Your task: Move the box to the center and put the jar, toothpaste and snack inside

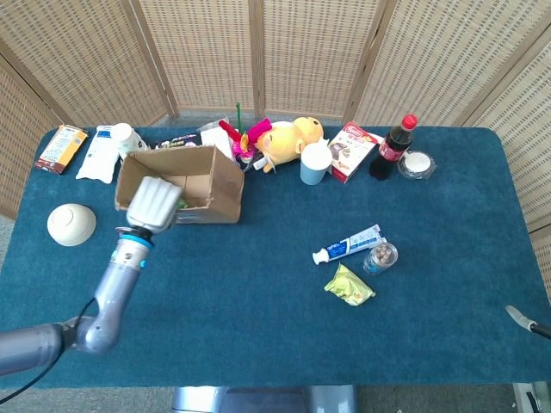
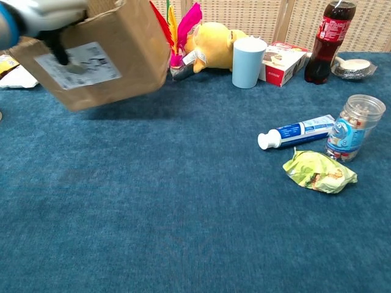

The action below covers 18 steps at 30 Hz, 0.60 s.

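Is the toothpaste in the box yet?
No, the toothpaste lies on the table beside the jar, well right of the box that the left hand holds.

table [image 1: 258, 292]: deep blue felt-like cloth
box [image 1: 185, 183]: brown cardboard, white label with dark print on its front
left hand [image 1: 154, 202]: pale grey-white, blue ring at the wrist
toothpaste [image 1: 348, 244]: white and blue tube, white cap
jar [image 1: 380, 257]: clear plastic, blue label, beside the toothpaste
snack [image 1: 349, 286]: yellow-green crinkled packet, near the toothpaste
cup [image 1: 315, 163]: light blue
bottle [image 1: 391, 147]: dark cola, red cap and label
plush toy [image 1: 288, 138]: yellow
feathers [image 2: 177, 25]: red, yellow, pink
screen [image 1: 284, 52]: tan woven wicker
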Each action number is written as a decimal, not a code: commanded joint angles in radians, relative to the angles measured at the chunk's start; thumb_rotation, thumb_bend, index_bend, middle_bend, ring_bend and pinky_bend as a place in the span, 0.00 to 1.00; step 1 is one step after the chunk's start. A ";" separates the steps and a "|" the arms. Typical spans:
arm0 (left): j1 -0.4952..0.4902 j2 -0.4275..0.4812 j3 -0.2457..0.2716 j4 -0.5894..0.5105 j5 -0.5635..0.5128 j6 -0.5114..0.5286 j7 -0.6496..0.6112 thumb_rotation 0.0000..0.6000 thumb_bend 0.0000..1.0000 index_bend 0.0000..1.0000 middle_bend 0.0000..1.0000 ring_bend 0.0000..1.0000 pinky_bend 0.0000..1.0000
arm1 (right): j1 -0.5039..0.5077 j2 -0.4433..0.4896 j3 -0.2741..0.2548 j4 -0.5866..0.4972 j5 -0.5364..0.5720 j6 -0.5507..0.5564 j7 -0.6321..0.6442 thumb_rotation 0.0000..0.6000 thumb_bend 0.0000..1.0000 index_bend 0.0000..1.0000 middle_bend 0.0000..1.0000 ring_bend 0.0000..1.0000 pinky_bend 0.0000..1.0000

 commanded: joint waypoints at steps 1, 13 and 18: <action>-0.071 -0.075 -0.050 -0.034 -0.118 0.038 0.092 1.00 0.44 0.71 0.70 0.69 0.90 | 0.000 0.006 0.003 0.006 0.009 -0.005 0.018 1.00 0.00 0.03 0.00 0.00 0.03; -0.245 -0.265 -0.092 0.052 -0.248 0.108 0.238 1.00 0.44 0.72 0.70 0.69 0.90 | 0.004 0.023 0.010 0.030 0.033 -0.034 0.101 1.00 0.00 0.03 0.00 0.00 0.03; -0.296 -0.309 -0.119 0.097 -0.287 0.111 0.250 1.00 0.44 0.72 0.70 0.69 0.90 | 0.007 0.025 0.011 0.031 0.036 -0.042 0.112 1.00 0.00 0.03 0.00 0.00 0.03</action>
